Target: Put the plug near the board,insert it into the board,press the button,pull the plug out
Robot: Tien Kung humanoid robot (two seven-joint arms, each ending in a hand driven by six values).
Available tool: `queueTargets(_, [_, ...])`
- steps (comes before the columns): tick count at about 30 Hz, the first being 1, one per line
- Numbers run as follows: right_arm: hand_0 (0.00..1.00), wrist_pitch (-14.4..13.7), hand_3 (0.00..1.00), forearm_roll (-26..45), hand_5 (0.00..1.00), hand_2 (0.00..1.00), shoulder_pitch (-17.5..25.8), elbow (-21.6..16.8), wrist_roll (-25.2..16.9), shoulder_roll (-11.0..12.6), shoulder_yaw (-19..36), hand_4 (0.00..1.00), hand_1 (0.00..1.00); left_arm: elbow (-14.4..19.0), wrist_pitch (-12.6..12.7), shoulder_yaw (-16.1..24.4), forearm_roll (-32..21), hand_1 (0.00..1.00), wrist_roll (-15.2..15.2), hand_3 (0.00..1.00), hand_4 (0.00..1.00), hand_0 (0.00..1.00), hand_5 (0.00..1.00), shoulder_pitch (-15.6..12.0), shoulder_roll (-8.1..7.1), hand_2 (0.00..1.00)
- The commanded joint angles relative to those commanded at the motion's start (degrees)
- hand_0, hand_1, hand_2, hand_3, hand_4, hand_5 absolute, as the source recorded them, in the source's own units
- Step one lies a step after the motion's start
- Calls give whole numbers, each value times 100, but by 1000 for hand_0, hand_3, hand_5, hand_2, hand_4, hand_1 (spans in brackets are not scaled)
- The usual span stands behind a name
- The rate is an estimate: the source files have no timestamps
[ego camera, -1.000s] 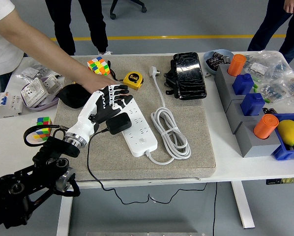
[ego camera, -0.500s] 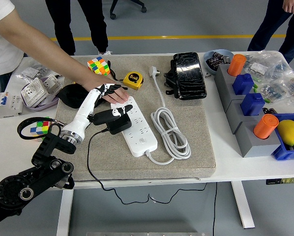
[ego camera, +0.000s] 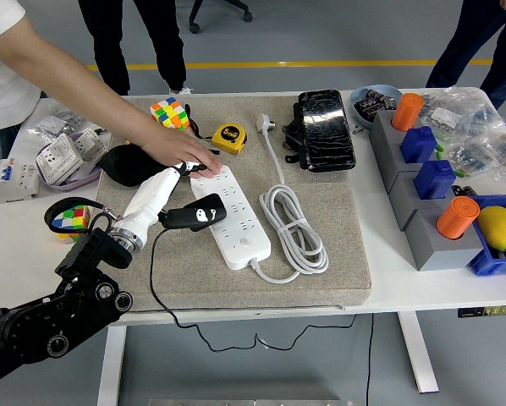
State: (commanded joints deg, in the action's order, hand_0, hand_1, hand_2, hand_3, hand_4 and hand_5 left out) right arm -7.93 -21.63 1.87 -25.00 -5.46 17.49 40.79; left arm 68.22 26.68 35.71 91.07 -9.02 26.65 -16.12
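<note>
My left hand (ego camera: 170,196) is open, with its thumb against the plug (ego camera: 198,216), a black adapter block that lies tilted across the left side of the board (ego camera: 230,216). Its cable (ego camera: 154,283) trails from the plug's left end down over the near edge of the desk (ego camera: 388,279). I cannot tell whether the prongs are seated in a socket or the plug merely rests on top; from its slant I judge it is not pushed home.

At the board's far end a person's hand (ego camera: 185,154) presses flat on it, holding it steady just beyond my fingers.

So the first step looks done: the plug is at the board. As I judge it, inserting is in hand or barely finished. Pressing the button and pulling the plug out remain. The board's button I take to be the round mark (ego camera: 248,241) near its near end, well clear of my hand, and nothing touches it.

My right arm is not in view.
</note>
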Motion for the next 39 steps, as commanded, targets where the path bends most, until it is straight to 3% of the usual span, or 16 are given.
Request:
queueTargets(6, [567,0,539,-7,464,614,6,-3,2,1,-1,916,643,-86,-168,-74,135,790,-262,802,998,800,403,38,15,805])
queueTargets(8, [567,-1,539,-17,464,614,3,-9,3,10,-2,916,643,-104,-166,-106,169,790,-315,802,998,800,403,57,18,805])
queueTargets(9, [567,-2,539,-21,464,613,2,-12,3,11,7,915,643,-115,-164,-123,185,736,-337,756,998,750,402,68,21,741])
queueTargets(14, [567,-3,539,-28,464,613,-2,-21,3,10,23,915,643,-175,-150,-217,206,736,-407,756,998,750,402,124,35,741])
queueTargets(15, [565,-3,538,-31,464,613,-2,-23,4,9,26,915,643,-185,-150,-237,186,684,-416,734,998,694,375,134,36,702])
queueTargets(17, [565,-4,538,-40,464,613,0,-31,4,9,36,915,643,-193,-134,-276,163,684,-440,734,998,694,375,149,39,702])
queueTargets(20, [565,-4,538,-44,464,613,-3,-34,4,8,37,915,643,-205,-110,-334,160,684,-462,734,998,694,375,167,44,702])
queueTargets(21, [567,-4,538,-45,463,613,-3,-35,4,8,36,915,643,-210,-108,-346,159,607,-467,640,955,556,292,171,46,617])
queueTargets(26, [567,-5,538,-38,463,613,-3,-34,3,10,24,915,643,-233,-35,-417,140,607,-431,640,955,556,292,195,58,617])
queueTargets(27, [567,-5,538,-38,463,613,-1,-33,4,12,19,914,642,-236,-21,-428,136,560,-426,580,883,478,231,197,60,563])
queueTargets(39, [567,-6,538,-36,463,613,-14,-37,3,22,12,914,643,-286,162,-534,91,503,-325,550,839,408,195,259,85,536])
